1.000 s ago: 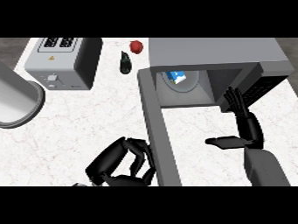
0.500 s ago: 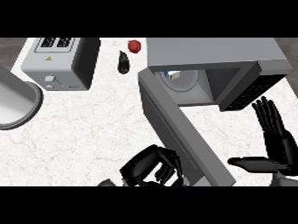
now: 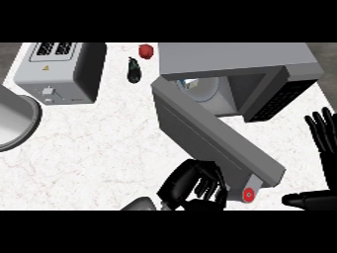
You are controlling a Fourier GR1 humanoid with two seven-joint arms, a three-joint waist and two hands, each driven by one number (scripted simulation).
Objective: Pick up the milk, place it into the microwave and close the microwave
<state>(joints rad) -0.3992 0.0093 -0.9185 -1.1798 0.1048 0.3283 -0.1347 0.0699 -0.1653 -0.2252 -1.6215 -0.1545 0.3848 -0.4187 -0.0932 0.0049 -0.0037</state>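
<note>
Swung the microwave door [image 3: 200, 133] further round toward the opening than half a second before, and shifted the left hand [image 3: 194, 184] rightward with it. Carried the right hand [image 3: 333, 148] a little nearer the view's right edge as well.

Held the left hand with fingers curled in, set against the door's outer face by its free end, just beside a small red round part [image 3: 249, 194] on that end. Gripped nothing there, as far as could be made out. Kept the right hand flat and spread, fingers straight and pointing up the view, thumb out to the side, well apart from the door and touching nothing.

Had the door ajar at a slant, hinged at the cavity's left side, free end reaching toward the lower right. Left the milk [image 3: 191, 85] inside the microwave [image 3: 236, 59], seen only as a sliver of white and blue through the narrowed gap by the hinge; possibly upright, but too hidden to tell.

Found elsewhere on the pale marbled surface [image 3: 91, 158] a grey toaster [image 3: 54, 71] at upper left and a large grey metal cylinder [image 3: 3, 118] at the left edge. Noted a dark elongated item [image 3: 134, 70] and a small red one [image 3: 147, 50] between toaster and microwave, all well apart from both hands.
</note>
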